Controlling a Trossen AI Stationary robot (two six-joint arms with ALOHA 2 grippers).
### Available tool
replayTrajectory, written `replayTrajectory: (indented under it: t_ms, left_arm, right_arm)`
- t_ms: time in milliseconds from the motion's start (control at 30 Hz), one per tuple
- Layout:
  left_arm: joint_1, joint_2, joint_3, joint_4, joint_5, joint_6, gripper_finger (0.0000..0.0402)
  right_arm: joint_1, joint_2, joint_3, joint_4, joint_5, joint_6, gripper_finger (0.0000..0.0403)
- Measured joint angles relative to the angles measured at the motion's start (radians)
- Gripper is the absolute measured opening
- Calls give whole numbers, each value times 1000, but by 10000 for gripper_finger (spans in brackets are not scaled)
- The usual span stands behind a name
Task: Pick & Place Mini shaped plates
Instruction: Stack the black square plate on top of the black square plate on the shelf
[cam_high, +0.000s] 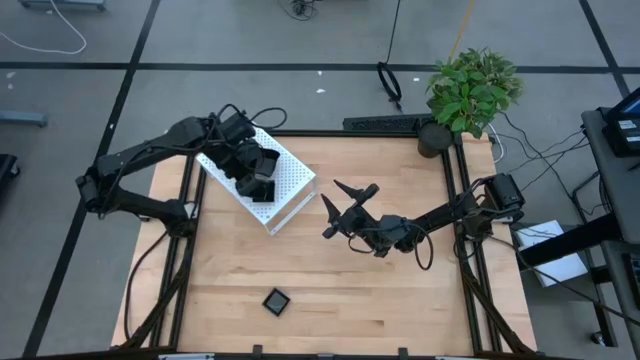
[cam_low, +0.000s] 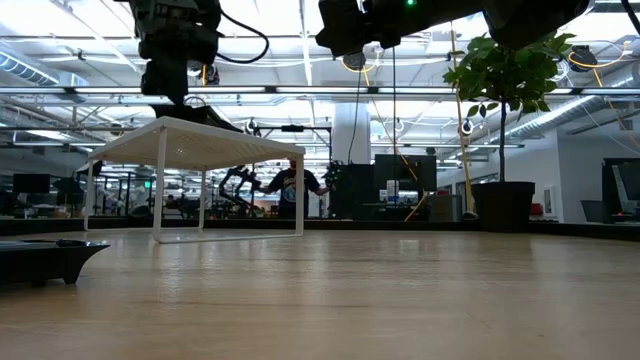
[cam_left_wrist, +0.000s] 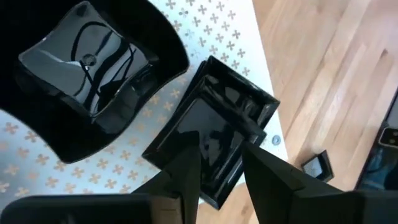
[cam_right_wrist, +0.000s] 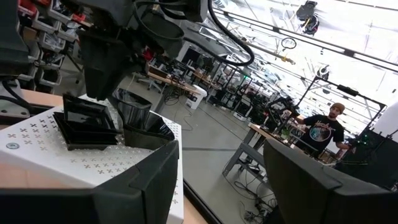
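A white perforated box (cam_high: 285, 180) stands at the table's far left, and black mini plates lie on its top. A stack of square plates (cam_left_wrist: 214, 127) and a larger scalloped plate (cam_left_wrist: 93, 68) show in the left wrist view, and both also in the right wrist view (cam_right_wrist: 87, 124). My left gripper (cam_left_wrist: 221, 171) is open, its fingers just above the square stack. One more square plate (cam_high: 276, 301) rests on its base on the table near the near edge. My right gripper (cam_high: 336, 208) is open, raised over the table's middle, facing the box.
A potted plant (cam_high: 470, 90) stands at the table's far right corner. Bare wood (cam_high: 400, 290) stretches across the near half around the lone plate, which the low view shows at the left (cam_low: 50, 258). A person stands in the room behind (cam_right_wrist: 323, 134).
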Motion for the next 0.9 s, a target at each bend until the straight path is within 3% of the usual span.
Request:
replayTrajectory:
  t_ms: [200,433,600,900]
  left_arm:
    - [0,-27,0,-101,-21,68,124]
    - [0,-130,-1,-211,-202,-8,100]
    - [-15,-182,-14,-197,-349,-188,81]
    - [-107,-169,-195,-44,-376,-308,61]
  right_arm:
    - [0,0,0,0,0,0,222]
    - [0,0,0,0,0,0,222]
    - [0,0,0,3,0,0,222]
    - [0,0,0,4,0,1,222]
